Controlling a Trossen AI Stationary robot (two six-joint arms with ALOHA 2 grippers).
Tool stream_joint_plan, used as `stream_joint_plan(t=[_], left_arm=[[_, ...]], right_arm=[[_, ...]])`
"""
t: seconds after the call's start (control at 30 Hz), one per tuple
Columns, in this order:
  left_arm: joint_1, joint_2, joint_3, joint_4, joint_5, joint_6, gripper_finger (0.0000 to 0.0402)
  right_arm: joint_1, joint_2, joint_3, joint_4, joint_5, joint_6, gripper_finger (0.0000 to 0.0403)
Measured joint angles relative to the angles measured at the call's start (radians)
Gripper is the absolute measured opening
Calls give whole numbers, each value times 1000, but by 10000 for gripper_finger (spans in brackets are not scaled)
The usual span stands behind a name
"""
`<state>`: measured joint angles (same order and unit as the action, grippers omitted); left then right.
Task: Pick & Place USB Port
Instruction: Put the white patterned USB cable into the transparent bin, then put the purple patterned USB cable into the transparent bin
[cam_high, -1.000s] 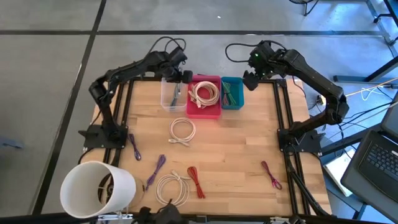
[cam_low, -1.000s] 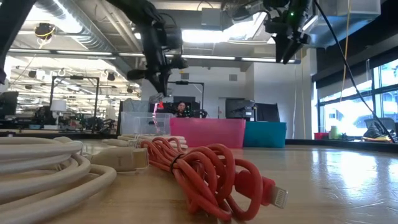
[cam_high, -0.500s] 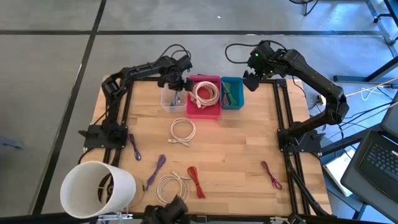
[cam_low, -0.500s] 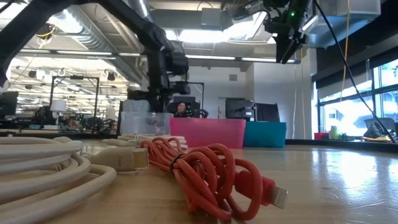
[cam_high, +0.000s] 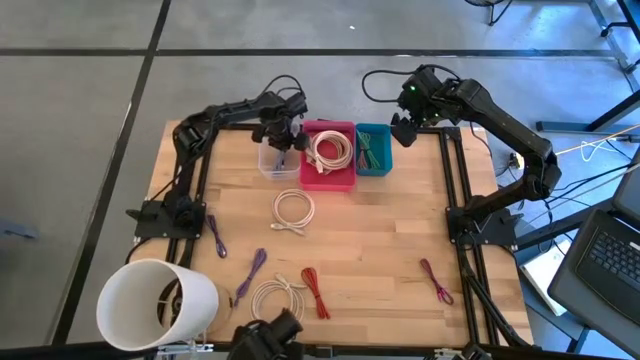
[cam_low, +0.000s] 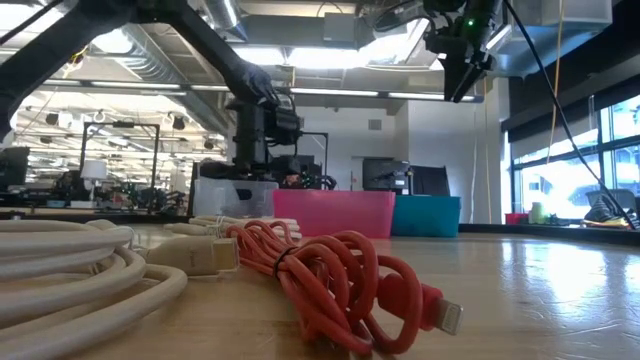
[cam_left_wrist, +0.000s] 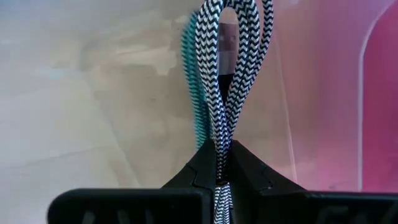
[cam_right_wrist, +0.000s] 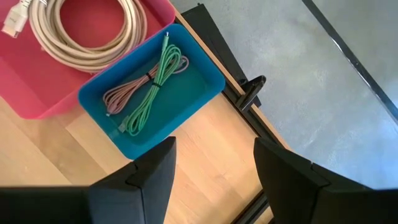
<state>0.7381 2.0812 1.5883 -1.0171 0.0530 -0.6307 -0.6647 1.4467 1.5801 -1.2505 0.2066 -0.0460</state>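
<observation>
hanging straight out from between the left fingers, the black-and-white braided cable is the thing in play: the fingers are pinched tight on its folded loops, with the long axis of the bundle running forward from the tips in line with them, a teal cable lying just beside it. the clear bin sits directly under and around the tips, so the coming move looks like nothing more than parting the fingers and letting the bundle fall away inside those walls; the pink bin wall is just to one side of the fingertips, close enough that a sideways swing could put the cable over the wrong rim.

the right fingers stand apart and hold nothing, hovering above the far corner of the desk, with the blue bin ahead of them and well clear of the drop; the left arm is the only one near the clear bin.

the left wrist view alone shows the grip and the cable pattern. the high view shows which bin lies below the fingers but hides the cable under the wrist. the low view shows the left arm sunk to the clear bin's rim.
</observation>
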Motion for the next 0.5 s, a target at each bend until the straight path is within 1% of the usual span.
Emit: stream_joint_plan(t=[0.1,0.17,0.3,0.5], left_arm=[[-5,15,0,2,29,5,14],[-9,22,0,6,29,9,24],[-13,19,0,6,-14,7,71],[-12,3,1,-9,-26,6,139]], right_arm=[[0,0,0,1,0,0,220],[0,0,0,2,0,0,220],[0,0,0,6,0,0,220],[0,0,0,10,0,0,220]])
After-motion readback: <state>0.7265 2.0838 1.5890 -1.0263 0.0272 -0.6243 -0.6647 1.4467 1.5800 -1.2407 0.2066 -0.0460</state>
